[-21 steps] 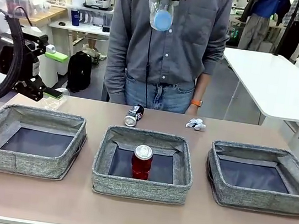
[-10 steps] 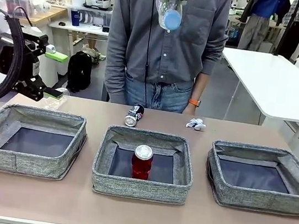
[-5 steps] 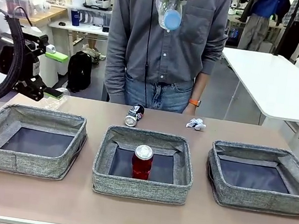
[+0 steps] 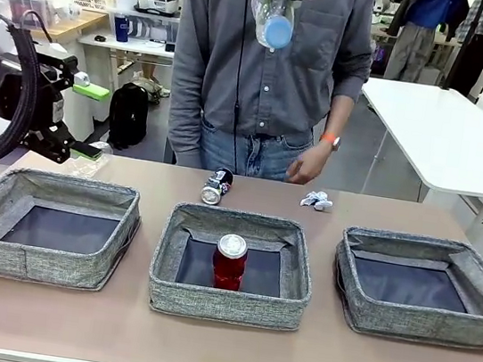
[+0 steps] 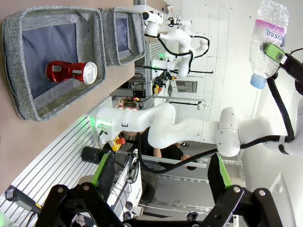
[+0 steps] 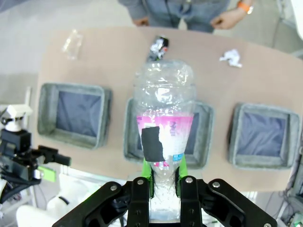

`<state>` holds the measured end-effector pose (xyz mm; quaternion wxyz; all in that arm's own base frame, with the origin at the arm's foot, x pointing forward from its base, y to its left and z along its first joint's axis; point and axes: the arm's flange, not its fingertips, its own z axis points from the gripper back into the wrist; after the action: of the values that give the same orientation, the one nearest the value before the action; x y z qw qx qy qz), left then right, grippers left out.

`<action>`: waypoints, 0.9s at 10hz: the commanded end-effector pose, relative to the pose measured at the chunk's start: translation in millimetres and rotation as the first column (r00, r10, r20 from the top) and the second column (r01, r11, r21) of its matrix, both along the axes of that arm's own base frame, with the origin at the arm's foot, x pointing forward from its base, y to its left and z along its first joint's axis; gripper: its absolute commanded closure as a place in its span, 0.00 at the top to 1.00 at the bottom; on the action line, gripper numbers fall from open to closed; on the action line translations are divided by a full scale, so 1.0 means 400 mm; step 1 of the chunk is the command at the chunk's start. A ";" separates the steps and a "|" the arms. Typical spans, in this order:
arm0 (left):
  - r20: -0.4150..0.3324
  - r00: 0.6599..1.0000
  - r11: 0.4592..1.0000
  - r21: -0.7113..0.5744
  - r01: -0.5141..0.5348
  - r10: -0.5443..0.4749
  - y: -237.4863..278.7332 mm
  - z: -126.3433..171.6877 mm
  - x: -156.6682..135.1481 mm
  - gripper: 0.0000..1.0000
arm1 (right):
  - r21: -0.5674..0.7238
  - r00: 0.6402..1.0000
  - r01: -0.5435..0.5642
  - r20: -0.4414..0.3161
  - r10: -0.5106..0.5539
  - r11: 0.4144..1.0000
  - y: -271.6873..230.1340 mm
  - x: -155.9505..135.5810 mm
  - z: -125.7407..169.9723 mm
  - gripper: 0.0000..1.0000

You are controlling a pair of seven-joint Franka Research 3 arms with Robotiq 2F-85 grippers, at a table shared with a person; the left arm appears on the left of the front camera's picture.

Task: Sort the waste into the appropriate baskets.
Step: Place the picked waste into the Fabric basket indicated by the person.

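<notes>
High over the table, my right gripper [image 6: 163,182] is shut on the neck of a clear plastic bottle [image 6: 163,118], which is held nearly level, cap toward me. A red soda can [image 4: 229,262] stands in the middle basket [image 4: 226,307]. The left basket [image 4: 35,271] and right basket [image 4: 418,330] hold nothing. Along the far edge lie a crushed dark can [image 4: 215,186], a white paper wad [image 4: 316,200] and a clear cup [image 6: 72,43]. My left gripper [image 4: 88,121] hovers open above the table's left end, its fingers [image 5: 102,170] spread wide.
A person stands at the far side, one hand [image 4: 302,167] hanging just above the far edge near the paper wad. A white table [image 4: 445,138] stands behind on the right. Bare tabletop [image 4: 218,349] runs in front of the baskets.
The person's hand on the right has lifted and come forward toward the table edge. The bottle shifted slightly right two seconds ago and has held still since. My left arm has not moved.
</notes>
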<state>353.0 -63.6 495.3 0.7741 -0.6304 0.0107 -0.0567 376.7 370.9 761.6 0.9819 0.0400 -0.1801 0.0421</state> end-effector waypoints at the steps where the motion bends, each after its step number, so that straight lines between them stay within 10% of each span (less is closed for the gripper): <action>1: 0.017 1.000 1.000 -0.002 0.004 -0.004 0.003 -0.002 -0.004 1.00 | 0.001 1.000 0.000 0.004 0.000 1.000 -0.002 -0.004 0.004 0.22; 9: 0.017 1.000 1.000 -0.002 0.004 -0.004 0.003 -0.002 -0.004 1.00 | 0.001 1.000 0.000 0.004 0.000 1.000 -0.002 -0.004 0.004 0.22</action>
<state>353.0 -63.6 495.3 0.7741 -0.6304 0.0107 -0.0567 376.7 370.9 761.7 0.9819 0.0400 -0.1801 0.0421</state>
